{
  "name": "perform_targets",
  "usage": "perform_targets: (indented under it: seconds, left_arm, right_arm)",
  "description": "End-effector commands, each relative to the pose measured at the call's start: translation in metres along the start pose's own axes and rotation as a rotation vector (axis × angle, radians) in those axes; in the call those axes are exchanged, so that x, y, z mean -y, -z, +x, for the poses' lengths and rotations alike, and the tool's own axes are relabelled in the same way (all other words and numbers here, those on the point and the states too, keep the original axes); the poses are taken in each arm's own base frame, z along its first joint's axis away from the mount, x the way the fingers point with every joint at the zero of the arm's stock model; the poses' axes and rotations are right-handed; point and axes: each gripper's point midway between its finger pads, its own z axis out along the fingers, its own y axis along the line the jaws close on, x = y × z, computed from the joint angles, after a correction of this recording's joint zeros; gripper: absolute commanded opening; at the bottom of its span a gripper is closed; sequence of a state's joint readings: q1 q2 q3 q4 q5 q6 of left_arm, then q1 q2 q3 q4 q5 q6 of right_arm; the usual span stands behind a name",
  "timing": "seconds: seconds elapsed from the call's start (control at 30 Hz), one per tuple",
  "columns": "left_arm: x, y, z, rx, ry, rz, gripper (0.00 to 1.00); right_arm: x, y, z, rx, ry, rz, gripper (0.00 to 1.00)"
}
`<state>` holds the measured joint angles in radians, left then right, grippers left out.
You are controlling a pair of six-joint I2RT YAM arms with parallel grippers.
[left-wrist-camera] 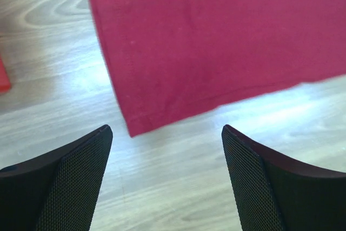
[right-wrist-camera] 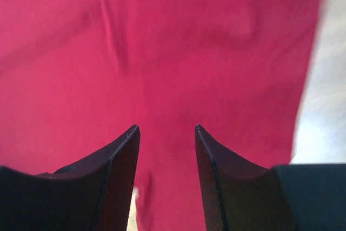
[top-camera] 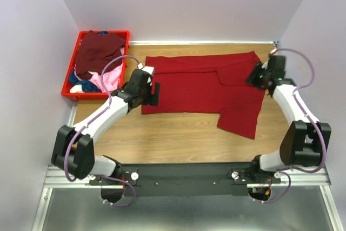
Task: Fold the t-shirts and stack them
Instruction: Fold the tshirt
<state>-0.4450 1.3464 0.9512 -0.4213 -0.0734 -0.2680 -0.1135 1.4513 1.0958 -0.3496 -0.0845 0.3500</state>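
Observation:
A bright red t-shirt (top-camera: 205,87) lies spread on the wooden table, with one flap folded over its right part. My left gripper (top-camera: 155,93) stands open just off the shirt's near left corner. In the left wrist view that corner (left-wrist-camera: 216,36) lies ahead of the left gripper (left-wrist-camera: 166,129), with only bare wood between the jaws. My right gripper (top-camera: 253,77) hovers over the shirt's right side. The right wrist view shows the red cloth (right-wrist-camera: 173,52) filling the frame, and the right gripper (right-wrist-camera: 165,127) has its jaws apart and nothing pinched.
A red plastic crate (top-camera: 67,91) sits at the back left. It holds a dark maroon shirt (top-camera: 97,50), a pink one (top-camera: 108,82) and a bit of blue cloth (top-camera: 75,78). White walls close in the table on three sides.

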Motion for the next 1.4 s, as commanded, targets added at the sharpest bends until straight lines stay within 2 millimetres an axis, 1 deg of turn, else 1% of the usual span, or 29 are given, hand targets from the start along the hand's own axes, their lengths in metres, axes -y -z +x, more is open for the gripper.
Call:
perform_targets:
  seconds: [0.0,0.03,0.07,0.1,0.2,0.23,0.33,0.37,0.43,0.5,0.6,0.77,0.8,0.9,0.97,1.0,1.03,1.07,1.1,1.13,1.17,1.2,1.3,1.33,1.37]
  left_arm:
    - [-0.026,-0.014,0.01,-0.07,0.015,-0.157,0.92]
    - [-0.029,-0.022,0.018,-0.105,0.013,-0.178,0.91]
    - [-0.031,-0.025,0.02,-0.118,0.019,-0.186,0.89]
    - [-0.034,-0.033,0.027,-0.144,0.028,-0.188,0.87]
    - [-0.03,-0.044,0.035,-0.175,0.057,-0.151,0.82]
    - [-0.03,-0.048,0.04,-0.191,0.066,-0.151,0.8]
    - [-0.037,-0.054,0.049,-0.224,0.084,-0.166,0.76]
    - [-0.043,-0.054,0.05,-0.226,0.099,-0.175,0.75]
    - [-0.047,-0.057,0.055,-0.23,0.11,-0.181,0.73]
    - [-0.05,-0.06,0.06,-0.242,0.112,-0.189,0.7]
    - [-0.047,-0.063,0.065,-0.255,0.115,-0.172,0.7]
    - [-0.047,-0.067,0.074,-0.279,0.112,-0.17,0.69]
    - [-0.048,-0.067,0.077,-0.285,0.108,-0.172,0.65]
    - [-0.051,-0.07,0.09,-0.326,0.104,-0.186,0.62]
    - [-0.05,-0.073,0.1,-0.353,0.104,-0.184,0.52]
    - [-0.048,-0.075,0.101,-0.357,0.102,-0.173,0.52]
    - [-0.046,-0.076,0.103,-0.363,0.097,-0.163,0.44]
    - [-0.046,-0.077,0.104,-0.369,0.095,-0.158,0.42]
    - [-0.045,-0.078,0.105,-0.37,0.093,-0.151,0.34]
    - [-0.044,-0.078,0.105,-0.37,0.09,-0.147,0.16]
    - [-0.045,-0.078,0.104,-0.368,0.086,-0.148,0.06]
    - [-0.045,-0.077,0.103,-0.364,0.083,-0.148,0.02]
    - [-0.048,-0.075,0.097,-0.341,0.072,-0.16,0.02]
    - [-0.048,-0.074,0.094,-0.33,0.069,-0.161,0.02]
    - [-0.05,-0.073,0.092,-0.322,0.069,-0.17,0.02]
  right_arm:
    - [0.0,0.011,0.047,-0.078,0.047,0.045,0.53]
    - [-0.001,0.014,0.052,-0.081,0.056,0.039,0.53]
    - [-0.002,0.015,0.058,-0.09,0.061,0.036,0.53]
    - [-0.001,0.016,0.067,-0.105,0.071,0.036,0.53]
    - [0.0,0.017,0.074,-0.112,0.078,0.039,0.53]
    - [0.001,0.018,0.074,-0.108,0.081,0.04,0.53]
    - [-0.002,0.018,0.071,-0.099,0.082,0.03,0.53]
    - [-0.002,0.018,0.072,-0.102,0.083,0.028,0.53]
    - [-0.004,0.017,0.072,-0.098,0.081,0.02,0.53]
    - [-0.004,0.015,0.075,-0.107,0.079,0.016,0.53]
    - [-0.004,0.013,0.077,-0.112,0.079,0.014,0.53]
    - [-0.003,0.012,0.077,-0.109,0.079,0.018,0.53]
    - [-0.003,0.012,0.077,-0.112,0.079,0.019,0.53]
    - [-0.001,0.011,0.079,-0.116,0.079,0.024,0.52]
    - [0.0,0.011,0.078,-0.111,0.08,0.029,0.52]
    - [0.0,0.012,0.077,-0.107,0.078,0.032,0.52]
    - [0.001,0.012,0.077,-0.105,0.078,0.037,0.52]
    - [0.005,0.013,0.076,-0.096,0.078,0.059,0.52]
    - [0.007,0.013,0.075,-0.09,0.076,0.07,0.52]
    - [0.012,0.013,0.074,-0.08,0.074,0.099,0.52]
    - [0.015,0.013,0.076,-0.08,0.07,0.116,0.52]
    - [0.02,0.013,0.078,-0.083,0.064,0.141,0.52]
    - [0.035,0.011,0.083,-0.092,0.057,0.219,0.53]
    - [0.045,0.01,0.088,-0.112,0.051,0.273,0.53]
    - [0.048,0.01,0.089,-0.117,0.049,0.292,0.53]
